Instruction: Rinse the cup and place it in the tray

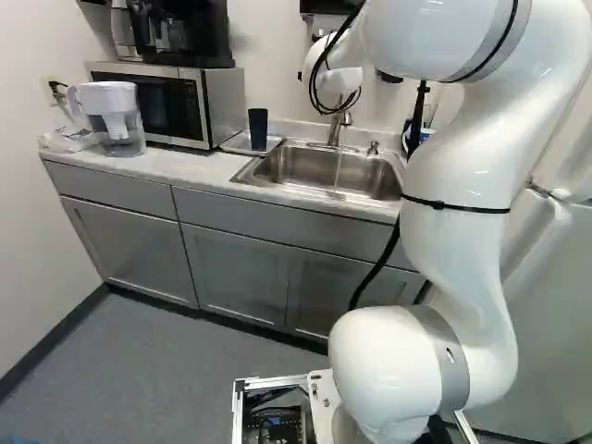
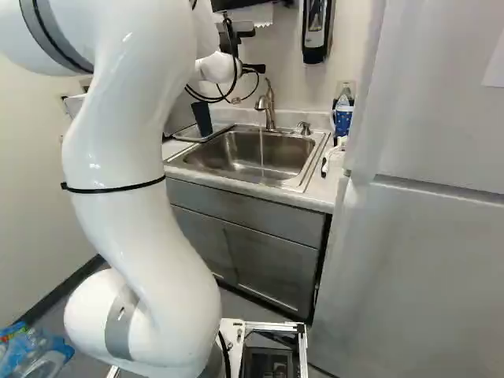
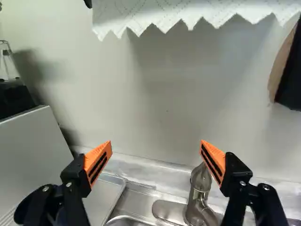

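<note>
The black gripper [image 2: 252, 68] shows partly beside the white wrist, above the sink in the right base view. In the wrist view the gripper [image 3: 156, 147] is wide open, with nothing held between its orange pads; the faucet [image 3: 200, 188] stands close by one finger. The dark blue cup [image 1: 258, 129] stands on the tray [image 1: 235, 144] left of the sink, apart from the gripper. In the right base view the cup [image 2: 202, 119] is seen near the faucet [image 2: 268, 106], from which a thin water stream falls. The cup does not show in the wrist view.
The sink [image 2: 236, 153] lies right of the tray. A microwave [image 1: 176, 104] and a water pitcher [image 1: 113, 116] stand left of it. Paper towel [image 3: 188, 12] hangs above the gripper. A soap dispenser [image 2: 315, 31] is on the wall; a fridge [image 2: 417, 236] stands at the right.
</note>
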{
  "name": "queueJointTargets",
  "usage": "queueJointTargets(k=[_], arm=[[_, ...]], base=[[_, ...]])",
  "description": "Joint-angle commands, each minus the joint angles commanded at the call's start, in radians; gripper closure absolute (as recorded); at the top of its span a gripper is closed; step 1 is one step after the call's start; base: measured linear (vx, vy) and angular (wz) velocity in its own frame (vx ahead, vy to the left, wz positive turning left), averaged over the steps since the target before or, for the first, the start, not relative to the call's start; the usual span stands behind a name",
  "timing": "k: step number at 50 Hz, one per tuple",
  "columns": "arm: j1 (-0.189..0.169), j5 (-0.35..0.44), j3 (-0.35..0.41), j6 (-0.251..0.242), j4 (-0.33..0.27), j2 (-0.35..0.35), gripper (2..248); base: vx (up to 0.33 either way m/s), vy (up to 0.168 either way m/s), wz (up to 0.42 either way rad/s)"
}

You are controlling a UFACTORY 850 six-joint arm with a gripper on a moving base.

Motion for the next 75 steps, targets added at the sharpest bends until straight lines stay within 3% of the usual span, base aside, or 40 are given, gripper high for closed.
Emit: queueJointTargets(k=[26,56,75], arm=[[-0.032,0.0,-0.079,0.0,0.0,-0.068,3],[-0.028,-0.068,-0.089,0.0,0.0,-0.076,3],[-0.019,-0.069,-0.088,0.0,0.0,-0.075,3]], base=[[0.0,0.0,0.0],[0.0,0.0,0.0],[0.0,0.0,0.0]])
